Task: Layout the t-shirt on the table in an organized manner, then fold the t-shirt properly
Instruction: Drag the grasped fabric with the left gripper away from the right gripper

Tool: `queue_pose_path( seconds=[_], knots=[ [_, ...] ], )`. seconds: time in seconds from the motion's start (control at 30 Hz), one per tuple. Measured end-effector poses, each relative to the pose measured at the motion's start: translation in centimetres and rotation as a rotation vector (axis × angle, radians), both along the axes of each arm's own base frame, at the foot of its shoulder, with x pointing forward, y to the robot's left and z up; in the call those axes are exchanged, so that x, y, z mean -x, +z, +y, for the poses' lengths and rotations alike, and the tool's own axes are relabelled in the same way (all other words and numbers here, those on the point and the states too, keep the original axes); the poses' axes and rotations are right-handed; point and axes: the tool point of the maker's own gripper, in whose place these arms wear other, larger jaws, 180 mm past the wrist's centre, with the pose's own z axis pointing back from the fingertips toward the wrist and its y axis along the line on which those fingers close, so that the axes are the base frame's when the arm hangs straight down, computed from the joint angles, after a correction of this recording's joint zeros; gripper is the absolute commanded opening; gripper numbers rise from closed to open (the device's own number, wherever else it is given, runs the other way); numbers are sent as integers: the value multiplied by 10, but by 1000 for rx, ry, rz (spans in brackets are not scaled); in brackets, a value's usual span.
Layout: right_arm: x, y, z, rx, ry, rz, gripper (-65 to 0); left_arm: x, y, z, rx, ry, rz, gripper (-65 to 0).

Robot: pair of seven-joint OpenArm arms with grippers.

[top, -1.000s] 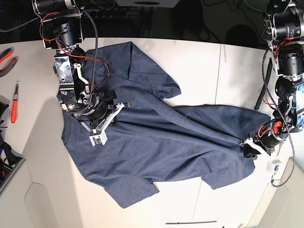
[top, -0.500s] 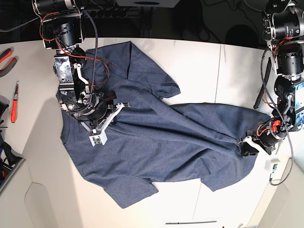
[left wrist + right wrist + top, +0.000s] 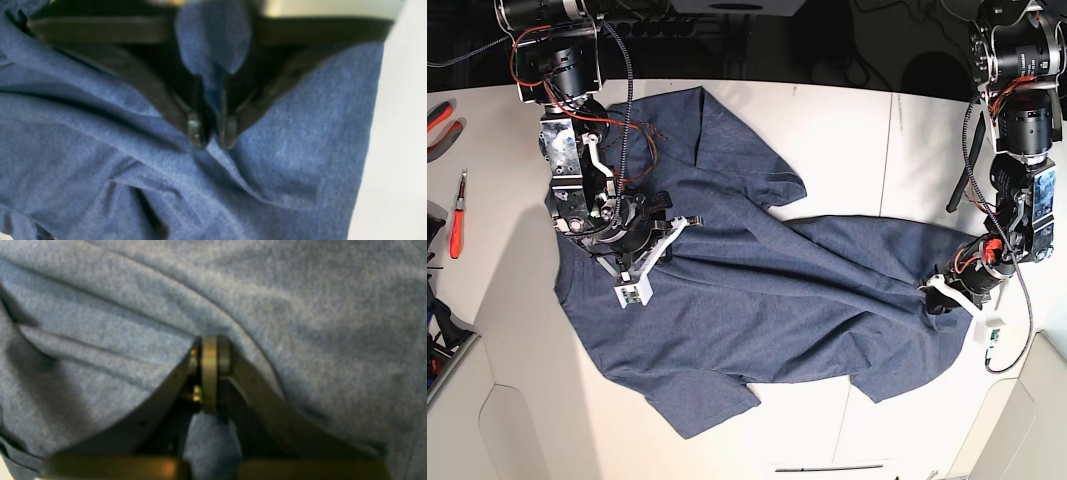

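Across the last second the left gripper, at about 3 o'clock in the base view, has crept inward from the table's edge toward the cloth's middle, and its jaws, which stood apart a moment earlier, are still slightly apart on the t-shirt. In the left wrist view the 2 black fingertips sit nearly touching with a thin ridge of navy fabric rising between them, so the left gripper now looks to be pinching the shirt near its 3 o'clock hem. The right gripper, at about 9 o'clock, has not shifted; its jaws are pressed together with a fold of cloth bunched behind the tips in the right wrist view. The shirt lies spread but skewed across the table, one sleeve pointing to 12 o'clock and long creases running between the 2 grips, so the layout step seems unfinished and a stretch or drag is the likely next need. Both wrist views are blurred; how much cloth each grip holds cannot be judged, and any lettering is out of sight.
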Motion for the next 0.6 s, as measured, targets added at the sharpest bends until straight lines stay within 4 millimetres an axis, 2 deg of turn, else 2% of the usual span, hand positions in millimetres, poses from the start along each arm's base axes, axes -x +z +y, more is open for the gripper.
queue_pose_path(
  seconds=[0.2, 0.33, 0.47, 0.6],
  knots=[
    [0, 0, 0, 0, 0, 0, -650, -1, 1, 1, -1, 2, -7, -650],
    [0, 0, 0, 0, 0, 0, -650, 5, 4, 14, -15, -3, 36, -650],
    [0, 0, 0, 0, 0, 0, -650, 11, 32, 30, 111, 30, 6, -650],
    [0, 0, 0, 0, -1, 0, -650, 36, 54, 23, 281, -14, -25, -650]
  ],
)
